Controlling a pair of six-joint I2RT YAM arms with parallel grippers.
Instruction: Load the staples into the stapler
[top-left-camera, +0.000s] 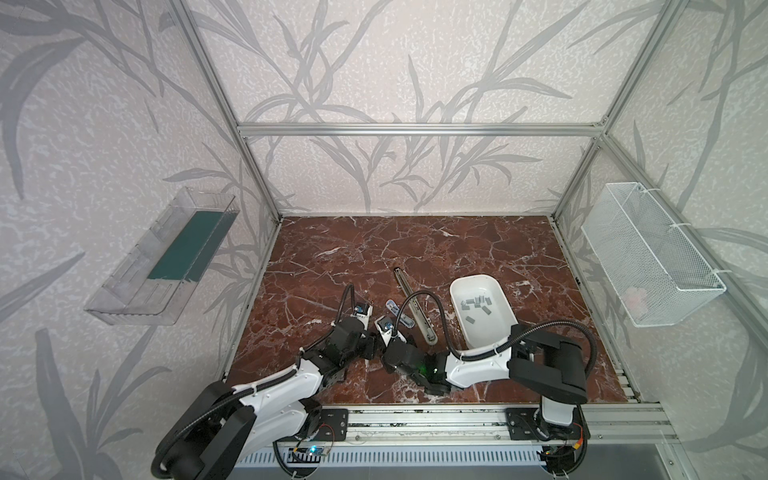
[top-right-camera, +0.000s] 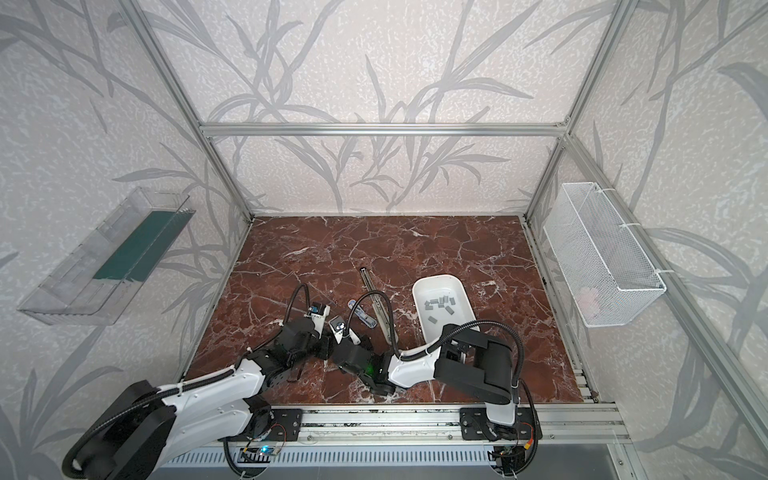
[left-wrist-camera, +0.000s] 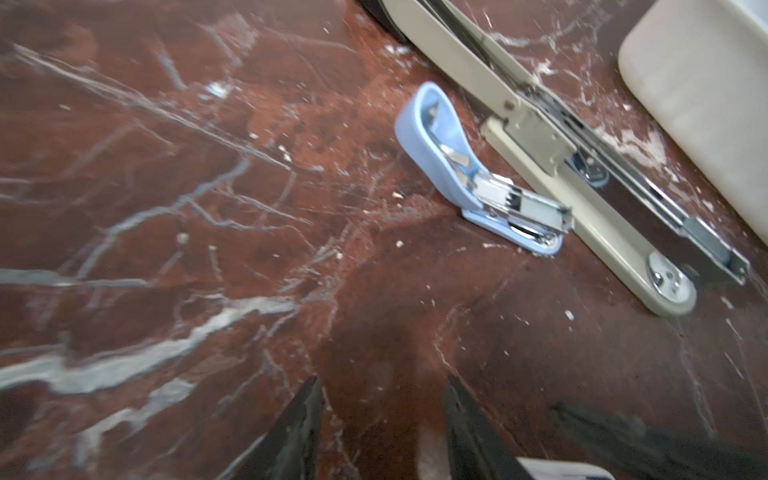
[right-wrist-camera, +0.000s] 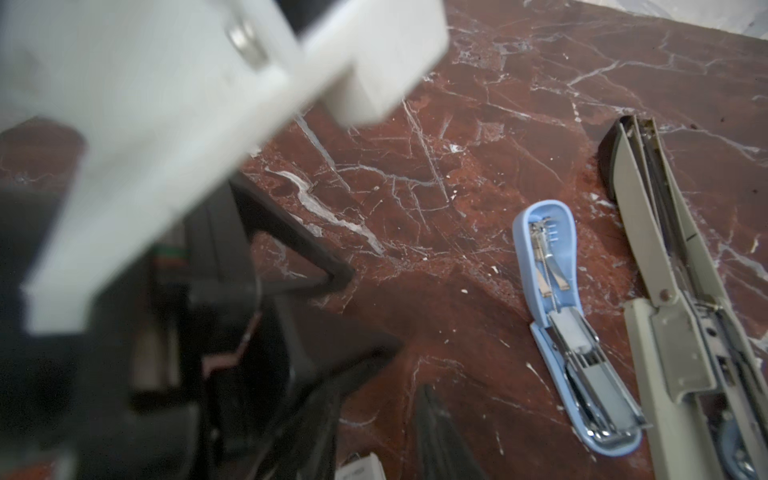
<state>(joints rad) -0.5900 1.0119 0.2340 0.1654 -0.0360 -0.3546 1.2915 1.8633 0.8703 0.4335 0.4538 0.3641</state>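
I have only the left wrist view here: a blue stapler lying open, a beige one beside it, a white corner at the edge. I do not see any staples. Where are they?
Observer: The staples lie loose in the white tray, right of the beige stapler in both top views.
Operator: Is the beige one fully open? My view cuts it.
Observer: Yes. The right wrist view shows it folded out flat in one long line.
Operator: And the right arm?
Observer: The right arm reaches to the middle; its wrist is close beside that of the left arm, on the near side of the blue stapler.
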